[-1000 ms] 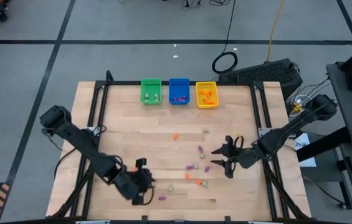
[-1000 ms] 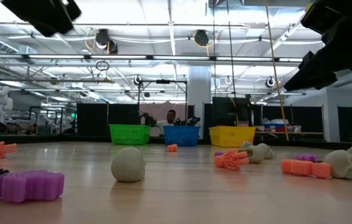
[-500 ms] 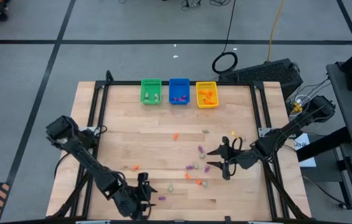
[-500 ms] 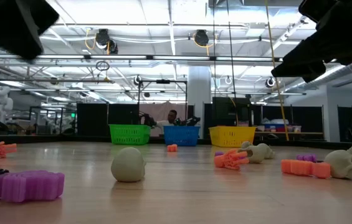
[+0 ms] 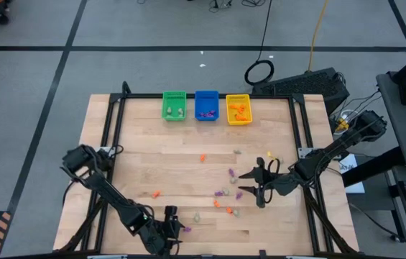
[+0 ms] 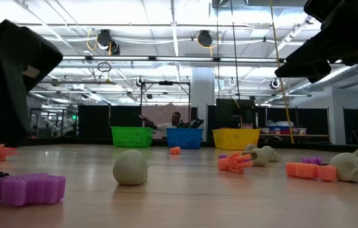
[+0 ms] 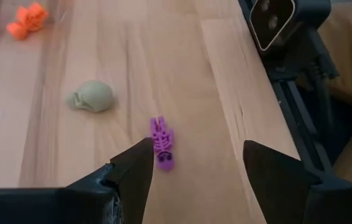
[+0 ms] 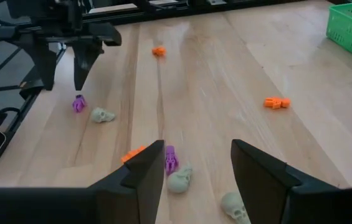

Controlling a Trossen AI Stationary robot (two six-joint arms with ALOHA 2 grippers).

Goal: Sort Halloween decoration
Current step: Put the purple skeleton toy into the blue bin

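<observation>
Small purple plastic skeleton trinket [image 7: 162, 142] on wooden surface [image 7: 51, 149], between spread fingers of empty left hand [image 7: 194, 165]; right hand [image 5: 249, 183] open, well apart.

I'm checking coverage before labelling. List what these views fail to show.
- Bin contents: in the low view the walls of the green bin, blue bin and yellow bin hide them; in the high view they are too small to identify.
- Right gripper: cut off by the low view's top edge.
- Purple skeleton: just a speck in the high view.
</observation>
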